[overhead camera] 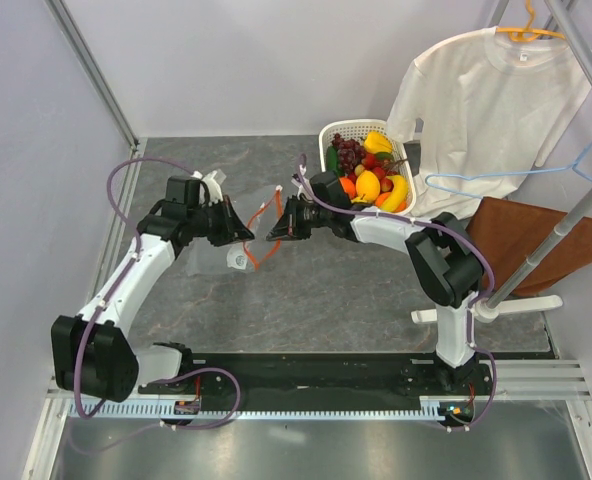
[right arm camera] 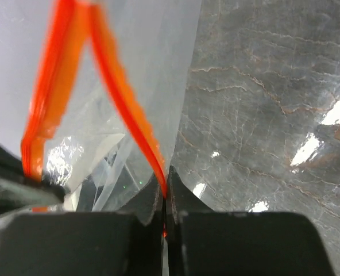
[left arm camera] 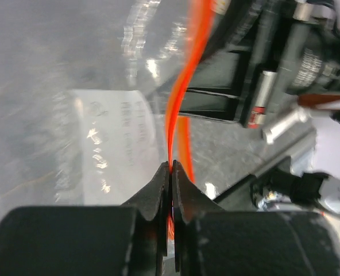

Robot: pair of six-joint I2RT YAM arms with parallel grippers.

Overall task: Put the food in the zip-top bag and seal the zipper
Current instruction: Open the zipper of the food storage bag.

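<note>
1. Grey marbled table (overhead camera: 316, 300): both arm bases sit at its near edge.
2. Left gripper (left arm camera: 171, 168): jaws pressed fully together, pinching the zipper (left arm camera: 184, 92) at its edge.
3. Right gripper (right arm camera: 164, 185): jaws likewise closed, nipping one orange-red track of the same strip. The two tracks diverge above it, so the mouth is parted there.
4. Zip-top bag (overhead camera: 208, 262): left of table centre, strung between the two facing grippers. Its clear body sags under the left gripper, and the white label (left arm camera: 115, 144) is just beside the strip.
5. White slotted basket (overhead camera: 328, 132): farther back, behind the right gripper. It holds the food (overhead camera: 368, 185): dark grape bunch (overhead camera: 348, 152), orange, yellow fruits, banana (overhead camera: 396, 192).
6. White T-shirt (overhead camera: 486, 100): on a hanger, far right.
</note>
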